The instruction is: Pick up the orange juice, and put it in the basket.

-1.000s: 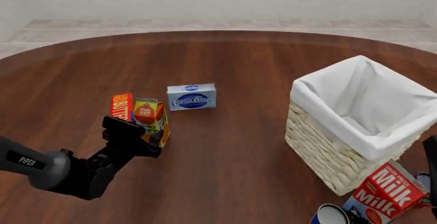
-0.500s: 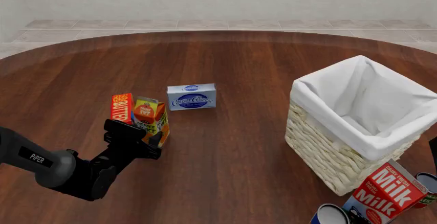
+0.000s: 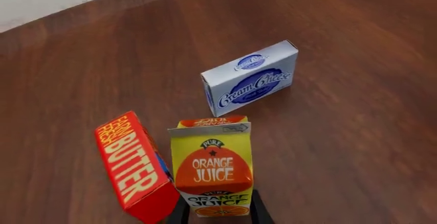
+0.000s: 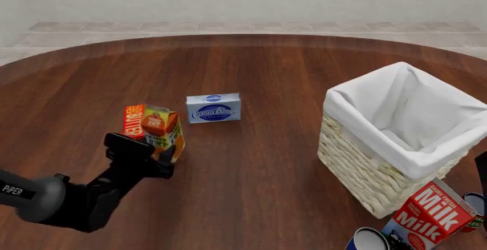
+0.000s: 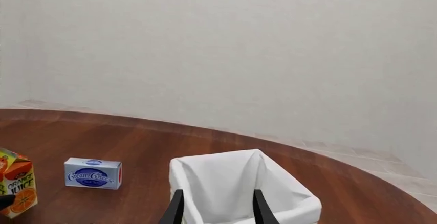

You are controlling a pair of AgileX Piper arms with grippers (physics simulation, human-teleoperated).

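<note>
Round wooden table [image 4: 259, 79]: wide bare wood between the left cluster and the basket; far half open. Basket [image 4: 357, 170], white lining over rim, sits at right near the front edge, mouth unobstructed. Milk carton [image 4: 427, 216] leans just in front of the basket, two cans [image 4: 369, 241] beside it at the front edge. Left gripper [image 4: 156, 158] grips the orange juice [image 4: 161, 131] by its lower body, fingers [image 3: 179, 211] closed on both sides; carton tilted. Butter box [image 4: 134, 120] just beside the juice on the left. Cream cheese box [image 4: 214, 108] stands apart, behind and right. Right gripper [image 5: 216, 206]: fingers spread apart, empty, with the basket beyond them.
</note>
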